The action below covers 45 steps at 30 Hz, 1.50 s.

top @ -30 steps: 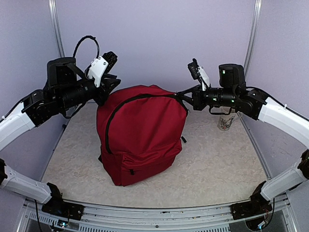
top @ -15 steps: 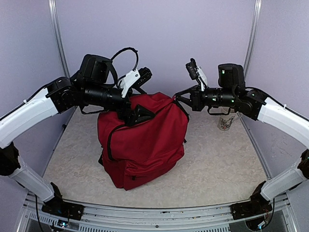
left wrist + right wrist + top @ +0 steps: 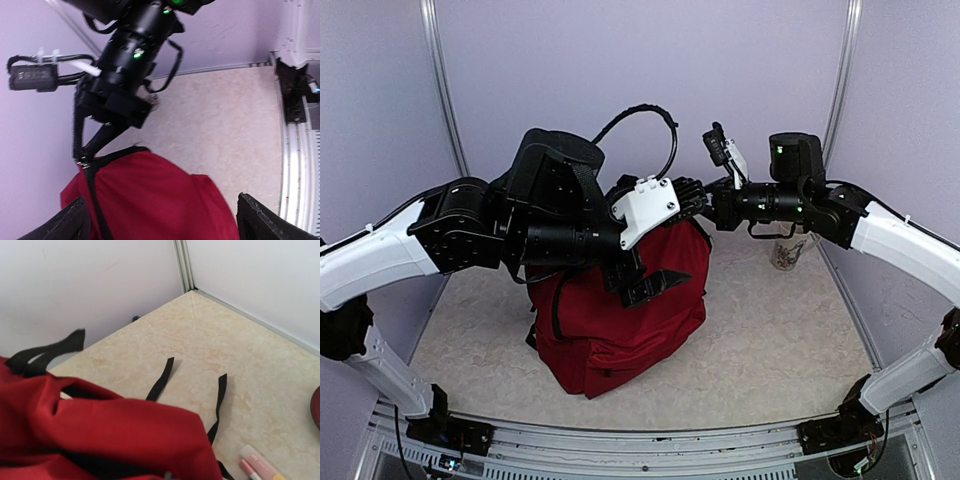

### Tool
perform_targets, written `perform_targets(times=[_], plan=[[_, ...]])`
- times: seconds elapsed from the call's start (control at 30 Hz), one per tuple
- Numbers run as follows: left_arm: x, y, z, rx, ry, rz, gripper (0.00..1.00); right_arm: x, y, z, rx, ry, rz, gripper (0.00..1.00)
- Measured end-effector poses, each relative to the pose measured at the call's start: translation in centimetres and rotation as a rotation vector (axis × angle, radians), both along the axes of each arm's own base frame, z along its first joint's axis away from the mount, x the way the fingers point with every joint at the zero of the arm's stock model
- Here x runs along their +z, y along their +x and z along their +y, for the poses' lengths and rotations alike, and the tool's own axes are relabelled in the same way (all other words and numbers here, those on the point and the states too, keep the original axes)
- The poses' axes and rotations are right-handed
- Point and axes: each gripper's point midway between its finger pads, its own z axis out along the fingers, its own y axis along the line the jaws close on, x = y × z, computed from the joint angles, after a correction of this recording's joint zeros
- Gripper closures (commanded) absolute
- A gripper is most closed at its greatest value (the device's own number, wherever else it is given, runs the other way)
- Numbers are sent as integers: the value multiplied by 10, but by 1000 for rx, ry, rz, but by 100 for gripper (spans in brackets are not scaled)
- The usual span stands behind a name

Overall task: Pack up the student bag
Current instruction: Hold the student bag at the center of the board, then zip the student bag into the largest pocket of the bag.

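Red bag (image 3: pixel 620 330) stands on the surface (image 3: pixel 770 340), its top pinched in the closed right gripper (image 3: pixel 692 205). The left gripper (image 3: pixel 165 222) hovers above, wide open, empty. Likely opening it: next, catch the zip (image 3: pixel 92 190).

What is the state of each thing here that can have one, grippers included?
student bag, standing upright, its top pinched
zip, open or shut unclear
left gripper, open, above the bag, holding nothing
right gripper, shut on the bag's top, by the zip
cup, upright
pens, lying flat on the table
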Motion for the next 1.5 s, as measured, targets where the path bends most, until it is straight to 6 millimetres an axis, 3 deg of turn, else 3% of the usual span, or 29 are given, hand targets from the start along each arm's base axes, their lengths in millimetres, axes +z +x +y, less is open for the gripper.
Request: perform_targets(times=[0.2, 0.27, 0.33, 0.37, 0.4, 0.43, 0.53, 0.67, 0.87, 1.07, 1.2, 1.4, 1.5], plan=[[-6, 45, 15, 246, 71, -118, 2, 0, 0, 0, 0, 1, -1, 100], [-17, 57, 18, 291, 109, -127, 11, 0, 0, 0, 0, 1, -1, 100], [-32, 69, 19, 326, 154, -122, 36, 0, 0, 0, 0, 1, -1, 100], [-38, 73, 19, 334, 170, -117, 68, 0, 0, 0, 1, 1, -1, 100], [-44, 77, 19, 344, 190, -110, 92, 0, 0, 0, 0, 1, -1, 100], [-49, 80, 19, 351, 204, -106, 100, 0, 0, 0, 0, 1, -1, 100], [-54, 88, 23, 385, 220, -108, 100, -2, 0, 0, 0, -3, 2, 100], [-42, 94, 38, 427, 176, -104, 100, -8, -1, -6, -3, -3, 6, 100], [-2, 100, 91, 448, -10, -75, 100, -41, -5, -28, 22, 13, 72, 100], [20, 65, 114, 290, -136, -26, 100, -61, -27, -17, 155, 73, 116, 100], [33, 62, 128, 276, -181, -21, 100, -78, -32, -11, 196, 107, 154, 100], [39, 62, 133, 285, -202, -16, 100, -110, -32, 9, 228, 96, 222, 100], [40, 62, 135, 291, -207, -16, 100, -118, -34, 18, 242, 97, 228, 100]])
